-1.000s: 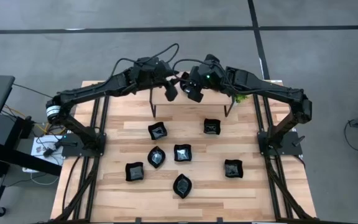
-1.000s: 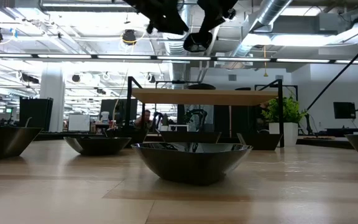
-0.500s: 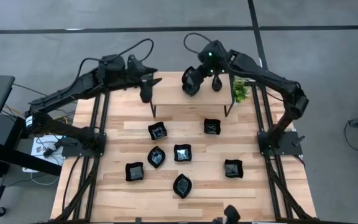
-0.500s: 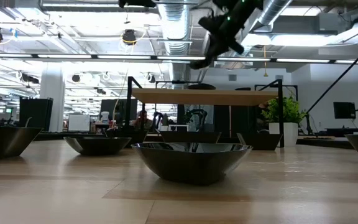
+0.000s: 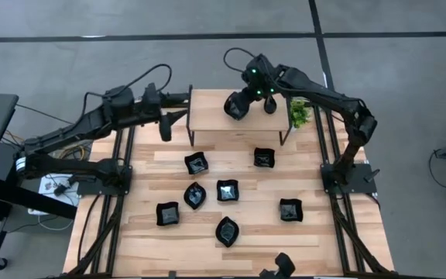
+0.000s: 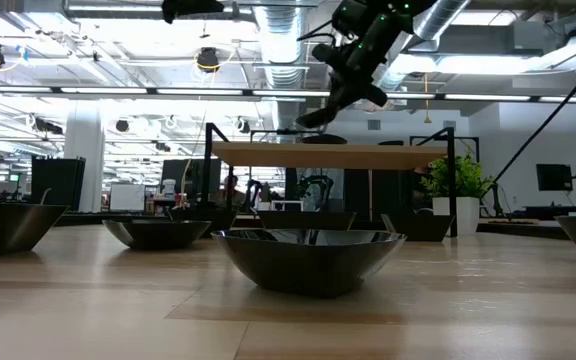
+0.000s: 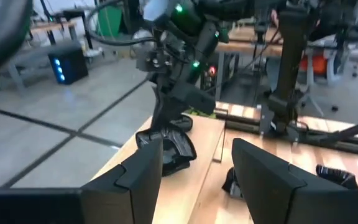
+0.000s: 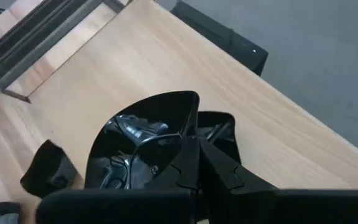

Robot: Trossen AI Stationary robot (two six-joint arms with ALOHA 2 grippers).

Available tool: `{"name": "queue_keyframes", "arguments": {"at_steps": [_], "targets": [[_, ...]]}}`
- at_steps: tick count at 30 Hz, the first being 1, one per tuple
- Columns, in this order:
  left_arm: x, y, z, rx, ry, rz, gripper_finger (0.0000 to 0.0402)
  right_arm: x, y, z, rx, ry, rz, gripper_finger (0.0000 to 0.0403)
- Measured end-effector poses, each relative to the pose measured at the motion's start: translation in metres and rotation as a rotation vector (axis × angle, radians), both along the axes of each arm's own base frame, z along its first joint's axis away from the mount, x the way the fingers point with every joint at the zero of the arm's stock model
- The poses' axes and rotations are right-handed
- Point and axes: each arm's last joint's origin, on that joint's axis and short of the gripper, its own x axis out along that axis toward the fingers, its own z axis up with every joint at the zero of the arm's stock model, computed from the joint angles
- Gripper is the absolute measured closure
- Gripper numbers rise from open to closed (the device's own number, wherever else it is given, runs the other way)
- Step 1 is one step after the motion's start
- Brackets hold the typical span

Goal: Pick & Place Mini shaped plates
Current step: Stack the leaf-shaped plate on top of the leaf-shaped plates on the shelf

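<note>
The left gripper (image 5: 166,129) hangs with its fingers spread and nothing between them, just off the left edge of the small raised shelf (image 5: 207,115) at the table's far edge.

On the table (image 5: 145,236) itself seven mini shaped plates are waiting, all apart from one another. Nearest the left edge is a rounded square (image 5: 167,214). Toward the middle come another square (image 5: 196,163), a leaf oval (image 5: 194,195), a second oval (image 5: 227,231) near the front edge and a square (image 5: 227,190). Right of centre lie a square (image 5: 264,157) and one more (image 5: 290,209) nearest the right edge.

The right gripper (image 5: 235,107) is over the shelf with its fingers pinched on the rim of a glossy black plate (image 8: 143,143); the plate sits low over the wood, though contact is hard to judge. A further plate (image 8: 219,134) seems to lie just behind it (its outline is partly hidden).

So this looks like an early stage: at most a couple of plates have reached the shelf, and seven are left on the table.
</note>
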Motion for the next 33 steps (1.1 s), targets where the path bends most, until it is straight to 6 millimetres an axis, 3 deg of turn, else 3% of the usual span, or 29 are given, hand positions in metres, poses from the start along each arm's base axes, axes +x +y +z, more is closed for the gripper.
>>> {"name": "queue_keyframes", "arguments": {"at_steps": [8,17,33], "targets": [[-0.015,-0.005,-0.010,0.007,-0.072,0.003,0.0209,-0.002,0.000,-0.002,-0.027,0.049,-0.038,0.0403],[-0.013,-0.005,-0.013,0.001,-0.068,0.003,0.0209,0.000,0.003,-0.002,-0.039,0.058,-0.051,0.0403],[-0.013,-0.005,-0.012,0.007,-0.077,0.003,0.0209,0.011,-0.003,-0.022,-0.062,0.102,-0.074,0.0403]]}}
